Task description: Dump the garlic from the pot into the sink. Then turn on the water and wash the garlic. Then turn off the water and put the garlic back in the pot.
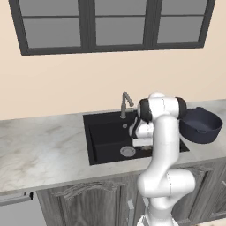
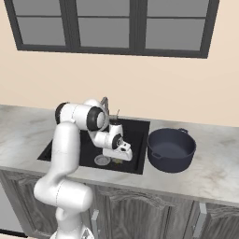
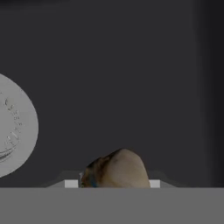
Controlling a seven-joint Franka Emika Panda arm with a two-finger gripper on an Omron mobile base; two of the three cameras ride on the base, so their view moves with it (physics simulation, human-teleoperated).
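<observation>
Garlic [image 3: 117, 169] sits at the very bottom of the hand view, a pale tan lump with a darker patch on one side, wedged between the two small pale tips of the tool [image 3: 113, 183], whose jaws stand partly closed against its sides. It lies low over the black floor of the sink [image 3: 131, 78], and the round steel drain [image 3: 15, 127] shows at the left edge of that view, near the garlic but apart from it.

In the base views the white arm [image 1: 165, 145] bends down from its dark shoulder joint into the sink [image 1: 103, 132], and the tool [image 2: 119, 158] hangs just beside the drain [image 2: 102, 160] on its pot-ward side, close to the front wall of the basin. The garlic itself shows in the right base view as a small yellowish lump just under the hand.

Beside the sink, on the side away from the drain, the dark navy pot [image 2: 171, 149] stands upright on the marbled worktop [image 2: 219, 168], its mouth open, just off the basin's rim. Behind the drain, at the back edge of the sink, rises the slim grey faucet [image 1: 125, 103]. Beyond it a beige wall carries a dark-framed window [image 1: 114, 24].
</observation>
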